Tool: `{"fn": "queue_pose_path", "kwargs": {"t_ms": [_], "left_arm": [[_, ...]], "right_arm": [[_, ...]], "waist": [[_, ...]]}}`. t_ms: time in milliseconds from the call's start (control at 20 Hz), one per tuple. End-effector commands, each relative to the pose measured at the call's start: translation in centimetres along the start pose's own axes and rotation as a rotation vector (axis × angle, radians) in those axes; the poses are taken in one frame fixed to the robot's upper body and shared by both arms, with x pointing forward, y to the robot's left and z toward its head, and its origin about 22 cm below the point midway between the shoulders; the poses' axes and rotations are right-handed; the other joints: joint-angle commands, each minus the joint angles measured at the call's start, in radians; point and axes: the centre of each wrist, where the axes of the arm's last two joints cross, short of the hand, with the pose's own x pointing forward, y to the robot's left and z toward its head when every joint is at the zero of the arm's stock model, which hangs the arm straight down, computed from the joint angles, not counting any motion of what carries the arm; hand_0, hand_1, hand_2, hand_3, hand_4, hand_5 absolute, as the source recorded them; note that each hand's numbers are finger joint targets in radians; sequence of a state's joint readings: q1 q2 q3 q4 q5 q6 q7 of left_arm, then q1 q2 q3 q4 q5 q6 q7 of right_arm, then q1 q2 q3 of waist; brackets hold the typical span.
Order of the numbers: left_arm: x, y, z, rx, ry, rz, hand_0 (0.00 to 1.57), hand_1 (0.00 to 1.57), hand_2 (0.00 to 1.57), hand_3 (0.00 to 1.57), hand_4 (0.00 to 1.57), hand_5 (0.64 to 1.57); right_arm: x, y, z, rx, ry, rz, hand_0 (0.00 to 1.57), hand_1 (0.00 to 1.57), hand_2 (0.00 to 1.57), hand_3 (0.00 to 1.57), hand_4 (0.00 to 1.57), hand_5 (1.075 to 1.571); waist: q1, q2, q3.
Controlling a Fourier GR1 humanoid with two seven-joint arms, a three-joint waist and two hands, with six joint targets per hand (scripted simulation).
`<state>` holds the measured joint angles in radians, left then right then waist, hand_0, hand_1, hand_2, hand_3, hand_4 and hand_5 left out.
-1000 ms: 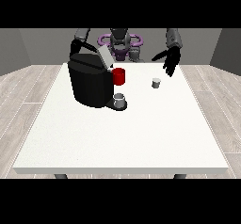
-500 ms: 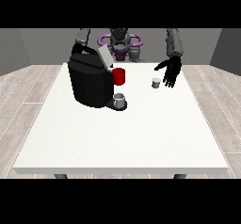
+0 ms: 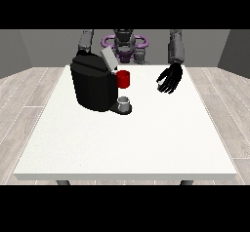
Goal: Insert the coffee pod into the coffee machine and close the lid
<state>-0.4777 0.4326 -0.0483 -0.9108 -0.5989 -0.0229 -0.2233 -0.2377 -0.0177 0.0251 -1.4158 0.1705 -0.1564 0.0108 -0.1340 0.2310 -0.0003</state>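
The black coffee machine (image 3: 93,85) stands on the white table (image 3: 127,143) at the back left. Its grey lid (image 3: 108,59) is tilted up, and a red part (image 3: 123,79) shows at its front. A grey cup (image 3: 125,103) sits on its drip tray. The small white coffee pod (image 3: 160,82) stands to the right of the machine, only its left edge showing. The hand at the view's right (image 3: 171,78) hangs right at the pod with fingers relaxed and pointing down, covering most of it. The other arm (image 3: 86,40) goes behind the machine, and its hand is hidden.
The robot's torso with purple rings (image 3: 125,43) is behind the table's far edge. Bare white tabletop stretches from the machine towards the near edge. A wooden floor surrounds the table.
The hand at the view's right has come down and inward from near the table's far right edge to the pod, now covering most of it. The machine and lid have not moved.
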Motion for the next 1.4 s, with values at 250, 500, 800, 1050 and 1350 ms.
{"fn": "queue_pose_path", "kwargs": {"t_ms": [250,500,800,1050,1350], "left_arm": [[1.1,-1.9,-1.7,-0.070,0.021,-0.232,0.83,0.83,1.00,0.86,0.34,1.571],[0.0,-1.4,-1.5,-0.201,0.066,-0.299,0.75,0.75,0.94,0.81,0.37,1.571],[-0.3,-3.5,-1.4,-0.243,0.039,-0.274,0.91,0.91,1.05,0.96,0.41,1.571],[1.9,-0.2,-3.8,-0.160,-0.036,-0.245,1.28,1.28,1.31,1.24,0.50,1.571],[5.0,1.0,-5.3,-0.227,-0.135,-0.120,1.45,1.45,1.43,1.35,0.53,1.571]], "right_arm": [[-0.4,2.0,-0.3,0.029,0.014,0.000,0.00,0.00,0.00,0.00,0.00,1.571],[-2.0,0.9,-0.6,0.025,0.039,-0.008,0.00,0.00,0.00,0.00,0.00,1.571],[-4.1,-0.3,0.2,0.015,0.107,-0.030,0.00,0.00,0.00,0.00,0.00,1.571],[-3.7,1.1,-0.2,-0.005,0.144,0.069,0.00,0.00,0.00,0.00,0.00,1.571],[-6.1,-0.8,-0.3,-0.056,0.193,0.091,0.00,0.00,0.00,0.00,0.00,1.571]], "waist": [[-0.021,0.001,0.0002],[0.004,-0.031,0.0005],[0.020,-0.069,0.0003],[0.008,-0.063,0.0000],[0.070,-0.112,0.0008]]}}
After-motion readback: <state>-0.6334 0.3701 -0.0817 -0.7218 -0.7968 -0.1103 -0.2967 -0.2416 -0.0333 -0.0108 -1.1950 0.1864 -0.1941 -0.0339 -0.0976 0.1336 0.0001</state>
